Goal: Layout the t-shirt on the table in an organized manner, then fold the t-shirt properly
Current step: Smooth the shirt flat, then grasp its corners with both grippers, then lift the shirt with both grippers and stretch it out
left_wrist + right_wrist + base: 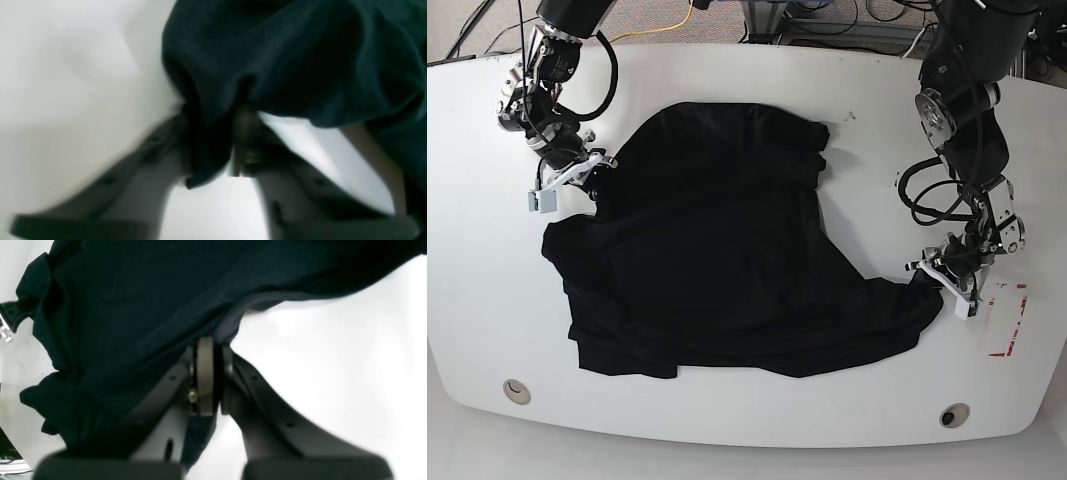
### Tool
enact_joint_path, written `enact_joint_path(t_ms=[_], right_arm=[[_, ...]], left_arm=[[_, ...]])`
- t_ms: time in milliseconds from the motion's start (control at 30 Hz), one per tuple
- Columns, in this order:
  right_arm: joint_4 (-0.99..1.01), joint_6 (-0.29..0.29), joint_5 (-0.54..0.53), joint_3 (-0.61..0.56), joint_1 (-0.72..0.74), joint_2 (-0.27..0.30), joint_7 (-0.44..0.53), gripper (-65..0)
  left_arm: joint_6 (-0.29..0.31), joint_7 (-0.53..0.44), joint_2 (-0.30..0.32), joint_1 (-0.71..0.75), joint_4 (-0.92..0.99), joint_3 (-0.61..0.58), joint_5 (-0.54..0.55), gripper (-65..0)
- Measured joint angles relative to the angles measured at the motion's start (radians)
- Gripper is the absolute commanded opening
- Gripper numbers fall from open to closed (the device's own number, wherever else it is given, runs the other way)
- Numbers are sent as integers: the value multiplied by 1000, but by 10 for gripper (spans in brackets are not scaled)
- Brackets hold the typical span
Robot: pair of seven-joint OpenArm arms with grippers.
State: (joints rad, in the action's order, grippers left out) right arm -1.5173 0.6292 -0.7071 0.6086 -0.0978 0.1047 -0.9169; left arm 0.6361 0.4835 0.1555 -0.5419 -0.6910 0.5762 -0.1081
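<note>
Left wrist view: blurred. The left gripper [213,140] is closing its jaws on a bunched fold of the black t-shirt [300,56]; cloth sits between the fingers, not yet pinched, and a tail of it hangs down past them. White table [73,83] shows to the left and under the jaws. The rest of the shirt lies up and to the right of the jaws.

Right wrist view: sharper. The right gripper [210,376] is clamped tight, pads together on a thin edge of the t-shirt [133,306]. The fabric spreads up and to the left from the pinch, with bare table [333,356] to the right.

Base view: the t-shirt [717,260] lies crumpled across the middle of the table [757,420], wrinkled and not yet squared. The right gripper [592,170] holds the upper corner on the picture's left; the left gripper [932,275] is closing on the lower corner on the picture's right, close to the red tape mark [1012,320]. So the shirt stretches on a diagonal between the two grippers, each arm at its own end. Judgement: layout step in progress; pulling the two corners apart along that diagonal should take out the slack.
</note>
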Motion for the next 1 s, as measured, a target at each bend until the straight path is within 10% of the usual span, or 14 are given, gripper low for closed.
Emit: enact_joint_path(t_ms=[300, 1000], right_arm=[[-59, -1, 3, 0, -5, -4, -10, -650], [-346, 70, -7, 86, 100, 80, -138, -650]], left_arm=[[1, 63, -3, 19, -79, -40, -8, -650], [69, 406, 25, 57, -956, -196, -6, -650]])
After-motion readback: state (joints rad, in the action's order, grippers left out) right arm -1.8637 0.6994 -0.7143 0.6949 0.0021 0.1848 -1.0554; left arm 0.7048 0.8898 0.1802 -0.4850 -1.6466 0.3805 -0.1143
